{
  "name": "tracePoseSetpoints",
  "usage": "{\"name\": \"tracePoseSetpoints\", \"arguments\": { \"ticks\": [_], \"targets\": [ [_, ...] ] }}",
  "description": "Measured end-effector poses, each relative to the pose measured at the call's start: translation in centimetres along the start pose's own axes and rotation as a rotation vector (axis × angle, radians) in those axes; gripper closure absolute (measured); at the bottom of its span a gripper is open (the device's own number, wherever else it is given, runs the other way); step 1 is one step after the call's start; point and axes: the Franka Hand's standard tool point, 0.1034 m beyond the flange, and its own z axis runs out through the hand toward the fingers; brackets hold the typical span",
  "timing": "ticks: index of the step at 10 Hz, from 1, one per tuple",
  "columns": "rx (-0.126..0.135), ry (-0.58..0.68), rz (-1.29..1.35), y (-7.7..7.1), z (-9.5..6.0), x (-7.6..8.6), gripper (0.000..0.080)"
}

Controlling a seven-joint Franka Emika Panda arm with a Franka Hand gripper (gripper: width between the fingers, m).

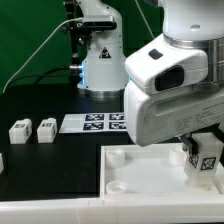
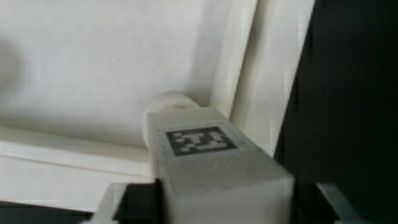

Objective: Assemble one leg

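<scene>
My gripper (image 1: 205, 160) is shut on a leg (image 1: 207, 152), a white blocky peg with a black-and-white tag. It holds the leg over the right side of the large white square panel (image 1: 130, 185), at the exterior view's lower right. In the wrist view the leg (image 2: 210, 150) fills the middle, with dark fingers (image 2: 134, 200) on both its sides. Its far end sits at a round socket (image 2: 171, 101) near the panel's raised rim (image 2: 258, 70). Whether the leg touches the socket I cannot tell. Two more legs (image 1: 22, 130) (image 1: 46, 129) lie on the black table at the left.
The marker board (image 1: 95, 122) lies behind the panel in the middle. The arm's white base (image 1: 102, 55) stands at the back before a green backdrop. A round corner socket (image 1: 118, 155) shows on the panel's near-left corner. Another white part (image 1: 2, 160) shows at the left edge.
</scene>
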Motion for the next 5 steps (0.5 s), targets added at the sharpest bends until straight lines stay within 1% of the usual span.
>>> {"name": "tracePoseSetpoints", "arguments": {
  "ticks": [1, 2, 3, 4, 5],
  "targets": [
    [0.002, 0.0, 0.042, -0.05, 0.01, 0.01, 0.0485],
    [0.003, 0.001, 0.148, -0.14, 0.06, 0.03, 0.0485],
    [0.012, 0.026, 0.239, -0.02, 0.14, 0.37, 0.0485],
    [0.042, 0.069, 0.36, 0.29, 0.04, 0.49, 0.0485],
    [0.079, 0.1, 0.526, 0.57, -0.02, 0.47, 0.0483]
  ]
}}
